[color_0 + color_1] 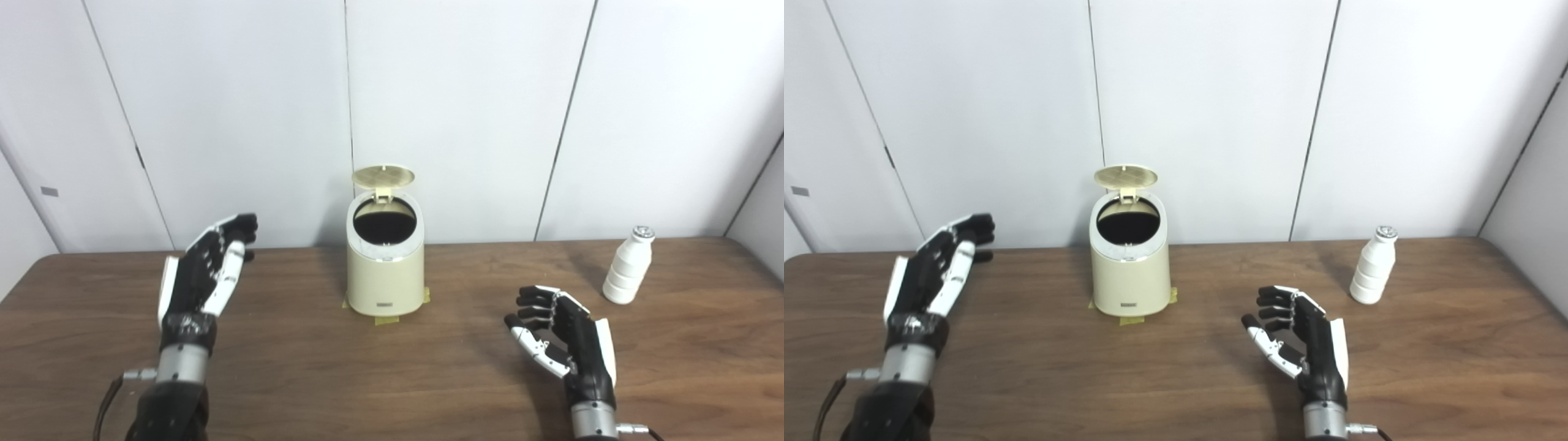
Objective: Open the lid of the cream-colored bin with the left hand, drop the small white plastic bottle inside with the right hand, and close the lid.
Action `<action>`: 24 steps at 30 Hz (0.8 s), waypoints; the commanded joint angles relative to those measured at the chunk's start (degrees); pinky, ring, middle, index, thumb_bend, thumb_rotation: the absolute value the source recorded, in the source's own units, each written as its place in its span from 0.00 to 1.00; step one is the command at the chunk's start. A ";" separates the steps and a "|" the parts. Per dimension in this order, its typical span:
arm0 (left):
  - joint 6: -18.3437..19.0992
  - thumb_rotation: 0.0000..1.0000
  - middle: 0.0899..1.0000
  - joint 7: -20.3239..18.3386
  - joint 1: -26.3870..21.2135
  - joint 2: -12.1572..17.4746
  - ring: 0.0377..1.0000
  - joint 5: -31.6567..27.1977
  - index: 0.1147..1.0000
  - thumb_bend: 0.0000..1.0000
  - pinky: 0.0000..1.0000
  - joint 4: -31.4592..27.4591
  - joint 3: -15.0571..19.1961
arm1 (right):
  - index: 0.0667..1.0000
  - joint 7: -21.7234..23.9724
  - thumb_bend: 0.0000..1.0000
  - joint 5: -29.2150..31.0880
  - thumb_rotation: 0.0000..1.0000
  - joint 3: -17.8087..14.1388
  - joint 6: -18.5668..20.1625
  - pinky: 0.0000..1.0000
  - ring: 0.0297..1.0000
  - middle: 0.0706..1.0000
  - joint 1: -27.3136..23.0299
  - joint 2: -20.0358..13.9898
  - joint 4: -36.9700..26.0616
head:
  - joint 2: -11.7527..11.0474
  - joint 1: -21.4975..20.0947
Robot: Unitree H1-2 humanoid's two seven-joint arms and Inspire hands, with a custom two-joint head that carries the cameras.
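The cream-colored bin (384, 269) stands at the middle back of the table, fixed with tape at its base. Its round lid (383, 176) stands up open at the rear, and the dark inside shows. The small white plastic bottle (628, 265) stands upright at the right, apart from the bin. My left hand (208, 269) is open and empty, raised to the left of the bin, not touching it. My right hand (560, 337) is open and empty, fingers loosely curled, low over the table in front and left of the bottle.
The brown wooden table (392, 380) runs across the whole view, with its far edge against white wall panels (465, 110). Yellow tape (387, 318) marks the bin's base.
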 commanded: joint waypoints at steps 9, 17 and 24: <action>-5.74 0.61 0.75 1.13 3.15 -0.22 0.78 -0.25 0.72 0.15 0.75 -2.84 -1.27 | 0.57 -0.35 0.26 0.03 0.15 -0.81 -0.24 0.47 0.55 0.57 0.25 1.02 -4.92 | 0.36 -0.69; -6.83 0.57 0.75 2.30 3.98 -1.13 0.77 -0.11 0.72 0.14 0.74 -4.93 -2.01 | 0.58 0.83 0.42 -2.97 0.20 -2.73 0.64 0.51 0.57 0.59 -0.07 -1.77 -15.47 | 0.84 -0.63; -4.31 0.62 0.76 2.63 4.12 -1.58 0.80 -0.20 0.72 0.15 0.77 -5.62 -2.47 | 0.68 -0.19 0.68 -5.59 0.33 -6.99 4.31 0.54 0.65 0.68 -1.97 -4.35 -25.77 | 0.98 0.00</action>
